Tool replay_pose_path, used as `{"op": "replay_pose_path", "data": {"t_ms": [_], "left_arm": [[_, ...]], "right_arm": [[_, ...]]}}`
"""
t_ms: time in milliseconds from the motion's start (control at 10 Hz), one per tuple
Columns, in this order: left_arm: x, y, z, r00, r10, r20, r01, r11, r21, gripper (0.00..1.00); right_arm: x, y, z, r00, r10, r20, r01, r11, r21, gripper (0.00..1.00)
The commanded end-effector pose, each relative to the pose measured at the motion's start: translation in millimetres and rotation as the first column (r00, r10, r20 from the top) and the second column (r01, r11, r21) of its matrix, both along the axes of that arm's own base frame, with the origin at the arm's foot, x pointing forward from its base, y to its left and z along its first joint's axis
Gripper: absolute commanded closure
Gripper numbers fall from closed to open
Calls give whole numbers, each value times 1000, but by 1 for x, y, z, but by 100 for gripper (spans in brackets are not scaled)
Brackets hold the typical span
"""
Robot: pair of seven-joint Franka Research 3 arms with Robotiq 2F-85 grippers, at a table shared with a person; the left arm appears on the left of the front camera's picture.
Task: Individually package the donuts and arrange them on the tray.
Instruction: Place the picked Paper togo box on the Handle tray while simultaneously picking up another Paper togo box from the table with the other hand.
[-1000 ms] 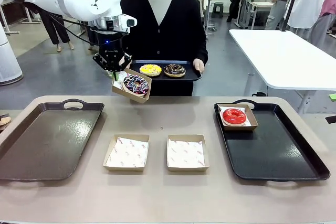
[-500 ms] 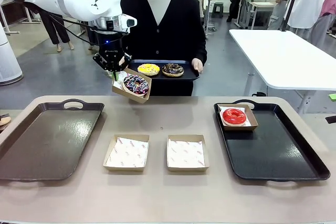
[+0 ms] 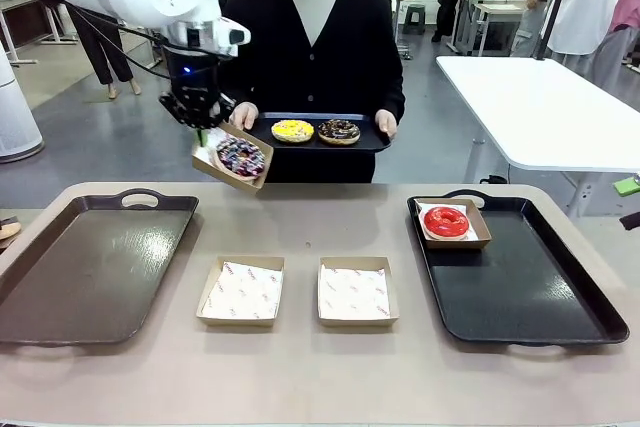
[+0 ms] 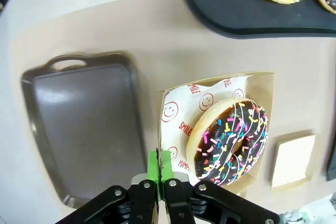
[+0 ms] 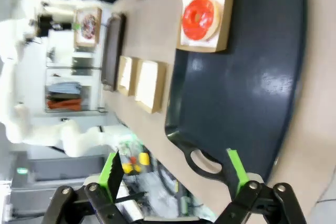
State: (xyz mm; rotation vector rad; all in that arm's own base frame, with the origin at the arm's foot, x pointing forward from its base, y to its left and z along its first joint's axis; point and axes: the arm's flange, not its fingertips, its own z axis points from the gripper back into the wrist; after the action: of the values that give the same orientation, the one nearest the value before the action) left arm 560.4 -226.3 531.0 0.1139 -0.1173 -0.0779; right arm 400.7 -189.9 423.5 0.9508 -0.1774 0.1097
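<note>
My left gripper [image 4: 159, 163] has its fingers pinching the edge of a cardboard box [image 4: 262, 85], held in the air at the upper left of the front view. The chocolate donut [image 4: 228, 140] with coloured sprinkles sits inside it. I think the box is light and bendy. The donut looks soft and sticky on top. So I should hold only the rim and keep it flat, because it tips a bit now. Since a moment ago I have carried it farther left. My right gripper [image 5: 173, 158] is spread wide and holds nothing.
</note>
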Motion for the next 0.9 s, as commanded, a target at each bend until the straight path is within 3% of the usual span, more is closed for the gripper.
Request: {"op": "replay_pose_path", "data": {"t_ms": [0,300,500,800], "left_arm": [[-20,45,21,999,-24,45,24,1000,13,99],[-27,117,22,999,26,31,-24,998,-59,99],[-27,154,6,998,62,16,-60,994,-91,99],[-29,196,-20,995,101,5,-100,989,-108,99]], "right_arm": [[-26,58,42,998,59,-27,-63,980,-187,0],[-46,146,84,994,88,-69,-109,904,-412,0],[-45,203,87,992,84,-92,-119,853,-508,0],[-40,271,76,996,-40,-75,-12,802,-597,0]]}}
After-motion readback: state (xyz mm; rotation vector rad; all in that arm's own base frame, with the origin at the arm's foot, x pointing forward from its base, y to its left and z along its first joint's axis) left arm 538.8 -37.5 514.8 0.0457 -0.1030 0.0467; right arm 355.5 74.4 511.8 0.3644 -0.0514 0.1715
